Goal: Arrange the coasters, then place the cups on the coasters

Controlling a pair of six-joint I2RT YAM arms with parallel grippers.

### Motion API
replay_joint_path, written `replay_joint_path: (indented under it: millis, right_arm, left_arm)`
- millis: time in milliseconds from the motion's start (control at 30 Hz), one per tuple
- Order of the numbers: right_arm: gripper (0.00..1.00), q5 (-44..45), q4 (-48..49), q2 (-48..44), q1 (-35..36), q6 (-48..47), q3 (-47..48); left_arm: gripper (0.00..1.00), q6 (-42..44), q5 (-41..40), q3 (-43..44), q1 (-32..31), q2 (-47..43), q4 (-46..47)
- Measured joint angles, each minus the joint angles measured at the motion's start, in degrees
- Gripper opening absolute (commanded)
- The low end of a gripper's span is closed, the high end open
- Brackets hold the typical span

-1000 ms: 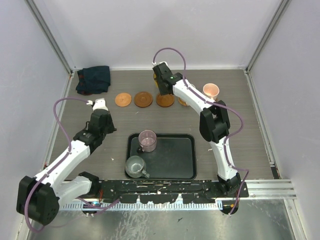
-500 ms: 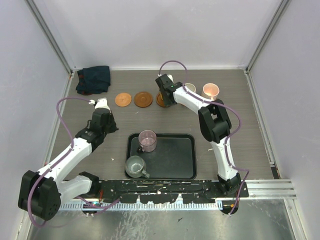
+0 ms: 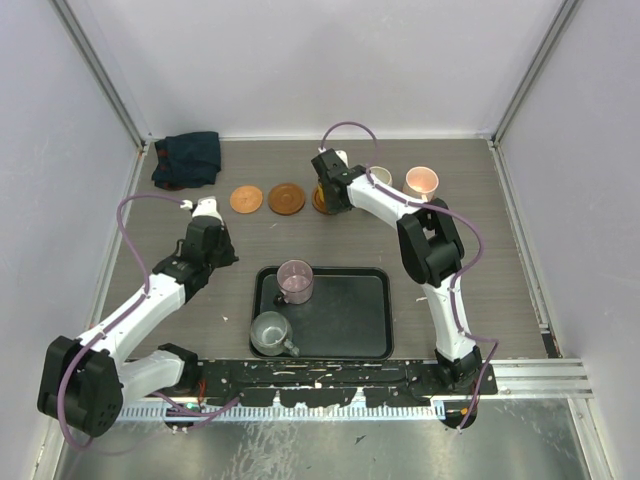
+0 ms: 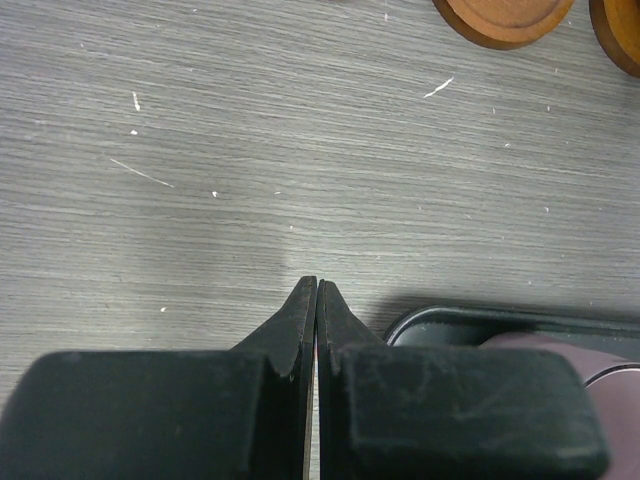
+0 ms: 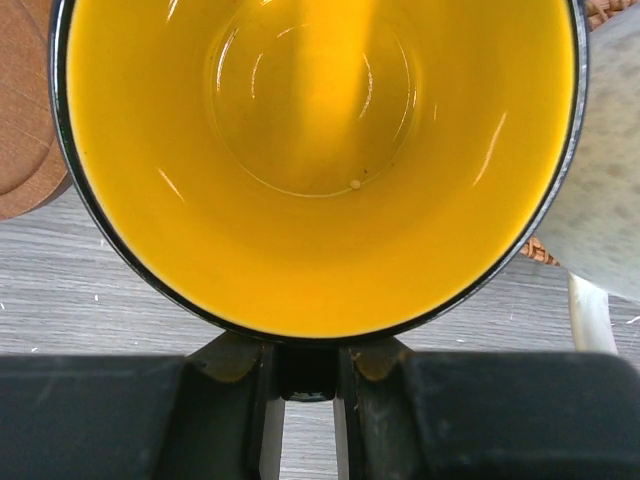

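Where the yellow cup (image 5: 320,150) is: in the coaster row near the table's (image 3: 480,260) far edge, mouth up, its handle pinched between the right gripper's (image 5: 305,372) fingers.
Key relation: from overhead the cup stands over the third coaster (image 3: 318,207) from the left. Whether its base touches the disc I cannot tell.
Coming move: I judge a straight lowering and release, with no sideways shift wanted.
Neighbours: the cream cup (image 3: 380,177) is just beside it on the right, with the pink cup (image 3: 422,181) beyond. The leftmost coaster (image 3: 246,199) and the second coaster (image 3: 286,198) lie bare to the left.
In the way: only the cream cup is close, so the fingers need care as they spread.
Left gripper (image 4: 316,295): pressed together and empty, over bare table beyond the tray's (image 3: 375,300) far-left corner.
Cups left: the purple cup (image 3: 295,282) is at the tray's far-left corner and the grey-green cup (image 3: 270,333) at its near-left corner. The left arm is nearer to both.
Other: a dark cloth (image 3: 187,158) lies in the table's far-left corner.
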Motion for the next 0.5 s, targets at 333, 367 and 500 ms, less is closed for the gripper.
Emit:
replay_joint_path:
  millis: [333, 367, 500]
  right_arm:
    - [0.01, -0.1, -0.2, 0.0, 1.3, 0.9, 0.1]
    - [0.01, -0.1, -0.4, 0.0, 1.4, 0.9, 0.2]
    - [0.01, -0.1, -0.8, 0.0, 1.7, 0.9, 0.3]
  left_arm:
    - [0.00, -0.1, 0.6, 0.0, 0.0, 0.0, 0.1]
    - [0.00, -0.1, 0.7, 0.0, 0.0, 0.0, 0.1]
    - [0.00, -0.1, 0.9, 0.0, 0.0, 0.0, 0.1]
